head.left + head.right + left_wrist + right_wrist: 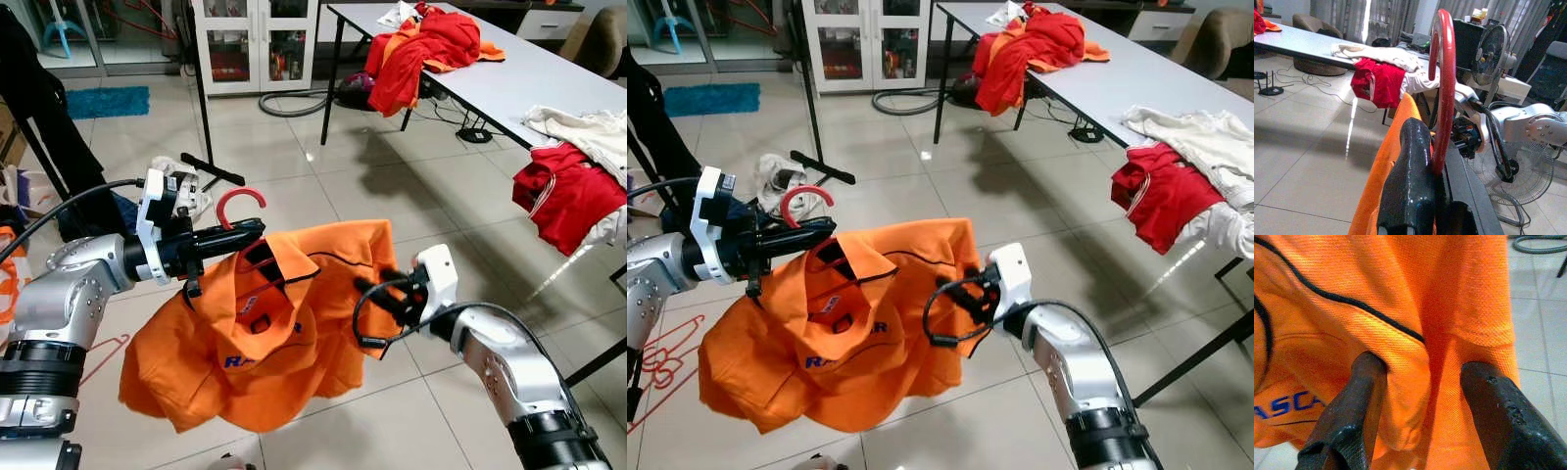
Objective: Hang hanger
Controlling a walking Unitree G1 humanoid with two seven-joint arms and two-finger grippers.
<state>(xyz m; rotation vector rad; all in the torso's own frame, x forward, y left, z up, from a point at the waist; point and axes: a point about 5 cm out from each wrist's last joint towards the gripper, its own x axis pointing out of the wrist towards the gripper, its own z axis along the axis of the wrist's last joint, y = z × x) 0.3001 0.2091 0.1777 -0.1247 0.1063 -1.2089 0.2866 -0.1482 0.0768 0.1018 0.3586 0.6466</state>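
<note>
The left gripper is closed on the neck of a red hanger, its black fingers clamped just below the curved hook, which stands up above them. An orange polo shirt with black piping and blue lettering on the chest hangs from the hanger, held in the air in front of the robot above the tiled floor, its collar at the left gripper and its body drooping down and toward the near left. The right gripper reaches in from the right at the shirt's far shoulder; in the right wrist view its two fingers stand partly apart with a fold of the orange cloth bunched between them, still open around the fabric, so it does not yet have hold of the shirt. A long white desk runs along the right side of the scene, carrying a heap of red and orange clothes at its far end and, nearer, a red garment hanging over the edge beside a cream one. On the far left a black garment hangs down, and a black stand's foot rests on the floor beyond the left gripper. Against the far wall stands a white cabinet with glass doors, with a blue mat on the floor to its left.
</note>
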